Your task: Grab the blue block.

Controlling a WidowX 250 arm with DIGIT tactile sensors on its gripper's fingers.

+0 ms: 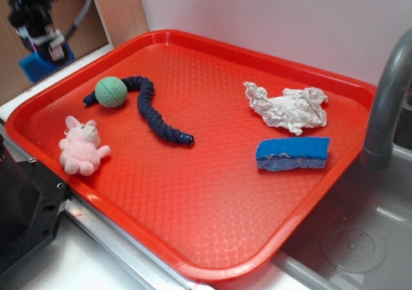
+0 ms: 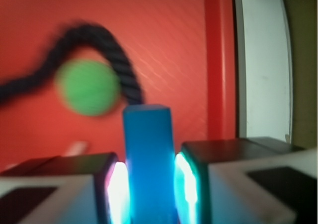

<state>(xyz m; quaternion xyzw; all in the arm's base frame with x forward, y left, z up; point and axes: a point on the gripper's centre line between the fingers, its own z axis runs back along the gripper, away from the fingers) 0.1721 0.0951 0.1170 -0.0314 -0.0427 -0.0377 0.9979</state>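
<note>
The blue block (image 2: 149, 159) is a smooth bright-blue brick standing between my two fingers in the wrist view, both pads pressed against its sides. My gripper (image 2: 150, 194) is shut on it. In the exterior view the gripper (image 1: 44, 49) hangs at the far upper left, above and beyond the red tray's (image 1: 193, 238) left corner, with the blue block (image 1: 35, 65) showing under the fingers. The block is lifted off the tray.
On the tray lie a green ball (image 1: 111, 91), a dark blue rope (image 1: 154, 113), a pink plush toy (image 1: 82, 148), crumpled white paper (image 1: 286, 107) and a blue sponge (image 1: 293, 154). A grey faucet (image 1: 386, 110) rises over the sink at right. A wooden board stands behind the gripper.
</note>
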